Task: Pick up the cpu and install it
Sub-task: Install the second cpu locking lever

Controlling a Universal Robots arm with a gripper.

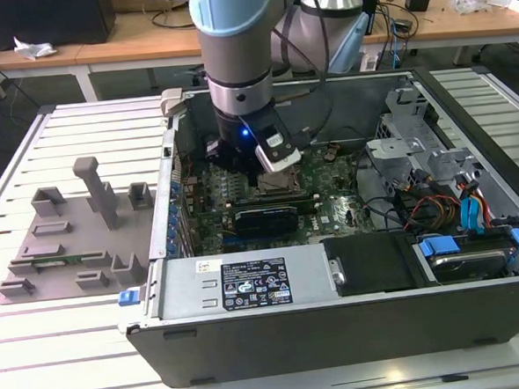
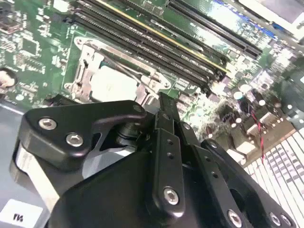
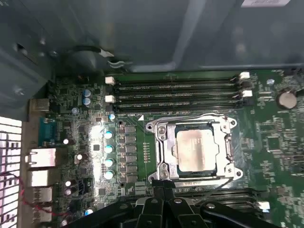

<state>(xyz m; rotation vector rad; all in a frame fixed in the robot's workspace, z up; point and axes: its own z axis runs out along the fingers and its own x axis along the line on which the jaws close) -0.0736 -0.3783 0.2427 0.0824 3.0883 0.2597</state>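
The cpu (image 3: 197, 151), a flat silvery square chip, lies inside the metal-framed socket (image 3: 161, 147) on the green motherboard (image 3: 275, 142); it also shows pale and bright in the second wrist view (image 2: 113, 85). My gripper (image 3: 164, 190) hangs just above the board beside the socket's edge, its black fingers (image 2: 164, 114) pressed together with nothing between them. In the exterior view the gripper (image 1: 272, 178) reaches down into the open computer case (image 1: 250, 327) over the middle of the board, partly covering the socket.
Memory slots (image 3: 175, 95) run along both sides of the socket. The case holds a silver power supply (image 1: 369, 263) along its near edge, and drive bays and cables (image 1: 445, 209) on the exterior view's right. A grey fixture plate with blocks (image 1: 77, 241) lies outside the case on the exterior view's left.
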